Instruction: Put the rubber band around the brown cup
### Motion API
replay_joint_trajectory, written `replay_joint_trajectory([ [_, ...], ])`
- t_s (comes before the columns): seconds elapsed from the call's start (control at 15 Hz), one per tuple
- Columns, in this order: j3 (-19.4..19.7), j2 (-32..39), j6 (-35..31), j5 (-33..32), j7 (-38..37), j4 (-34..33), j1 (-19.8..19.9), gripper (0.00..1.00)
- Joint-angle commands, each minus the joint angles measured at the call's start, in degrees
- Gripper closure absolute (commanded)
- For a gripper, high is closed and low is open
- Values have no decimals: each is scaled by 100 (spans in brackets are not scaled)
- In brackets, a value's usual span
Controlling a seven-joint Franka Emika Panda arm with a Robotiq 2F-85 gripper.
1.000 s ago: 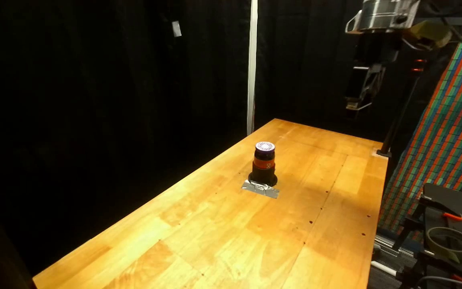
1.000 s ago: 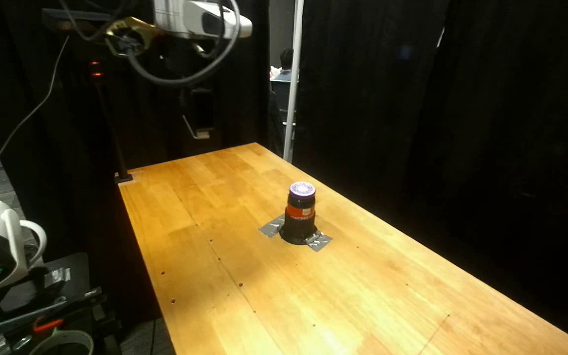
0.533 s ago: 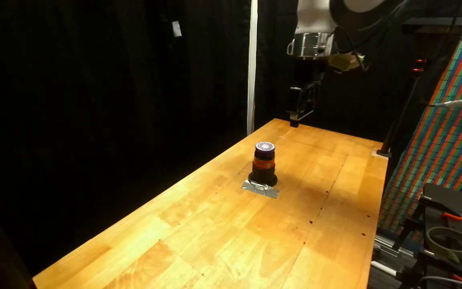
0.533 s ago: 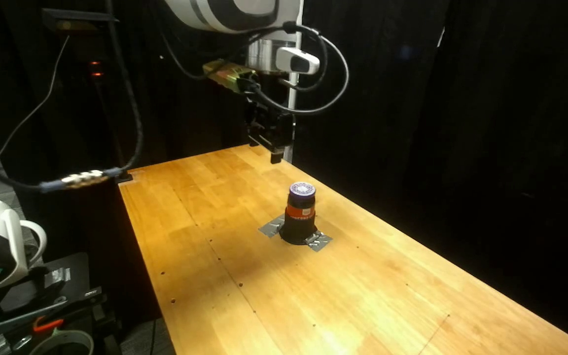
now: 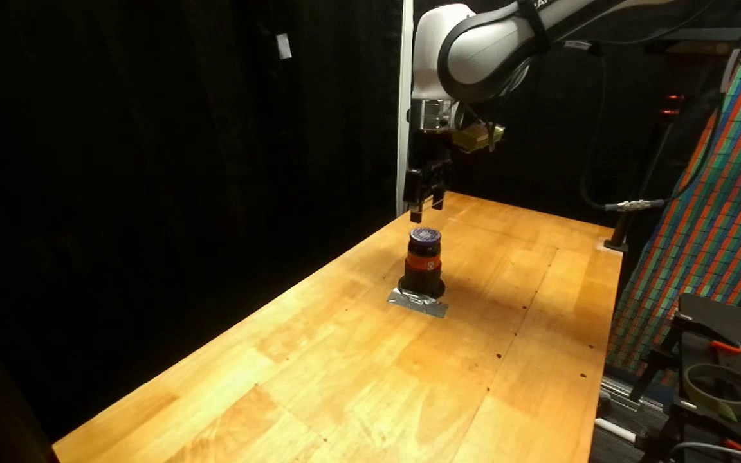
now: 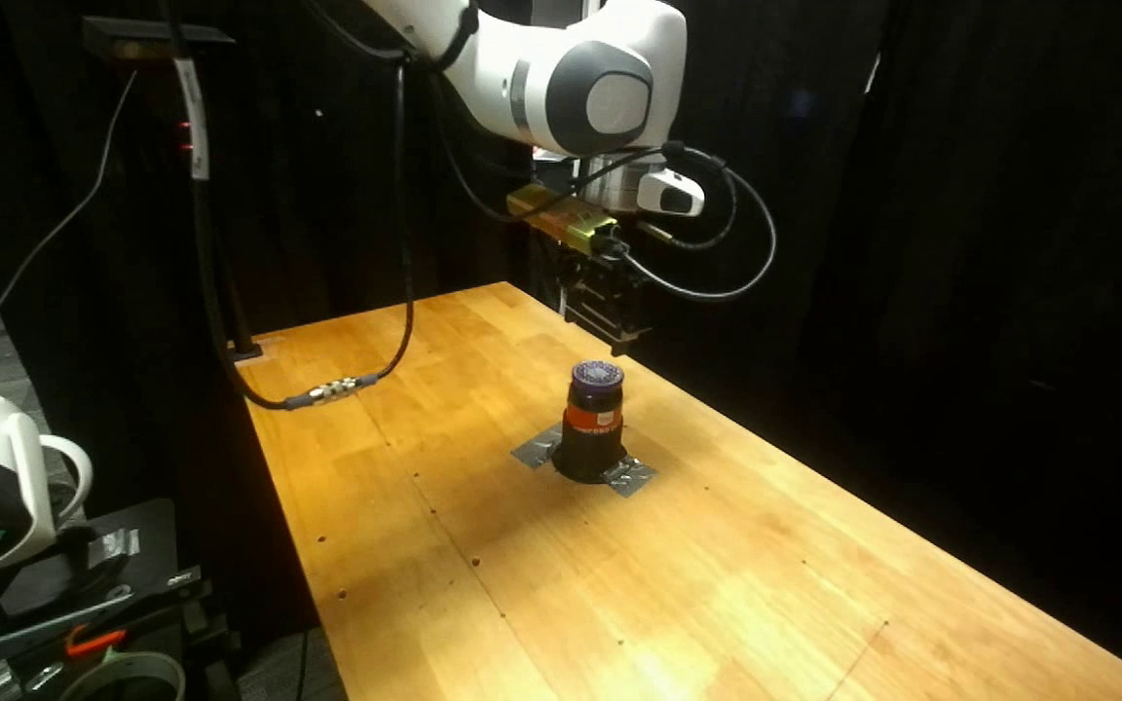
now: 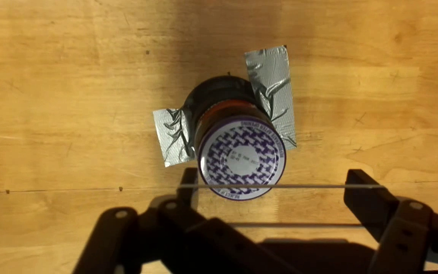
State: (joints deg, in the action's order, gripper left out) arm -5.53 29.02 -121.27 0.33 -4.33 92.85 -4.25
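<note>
Two pale strands of the band (image 7: 310, 186) span the space between the fingers (image 7: 369, 201) of the claw (image 7: 273, 182), which stand well apart and grip nothing; the band is held by its own stretch. That spread looks deliberate: slack, the band would hardly pass over the lid (image 7: 242, 158), so the fingers should not draw together yet.

The cup (image 6: 593, 424) stands upright on the worktop (image 5: 357, 386), in from the long edge beside the curtain (image 5: 184, 161), a little nearer that edge than the opposite one and well away from the corners in sight. Its black base (image 7: 219, 87) has tape (image 7: 276, 97) over two sides, stuck down to the worktop, most likely so that a dragging band cannot slide or topple it.

In both exterior views the claw points down, higher than the lid and apparently clear of it; that upright approach suits a band meant to drop over evenly. From the wrist view, one strand crosses in front of the lid, which lies mostly outside the band and closer to the finger at left there. I judge the band is not yet around the cup: the claw probably needs a shift to centre it before lowering, or a finger may come down on the lid's rim
</note>
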Motion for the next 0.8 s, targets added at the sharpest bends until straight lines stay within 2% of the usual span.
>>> replay_joint_trajectory([
  [0.0, 120, 679, 255, -36, 87, -937, -91, 0],
  [0.73, 437, 1644, 696, -478, -43, -1940, -363, 0],
])
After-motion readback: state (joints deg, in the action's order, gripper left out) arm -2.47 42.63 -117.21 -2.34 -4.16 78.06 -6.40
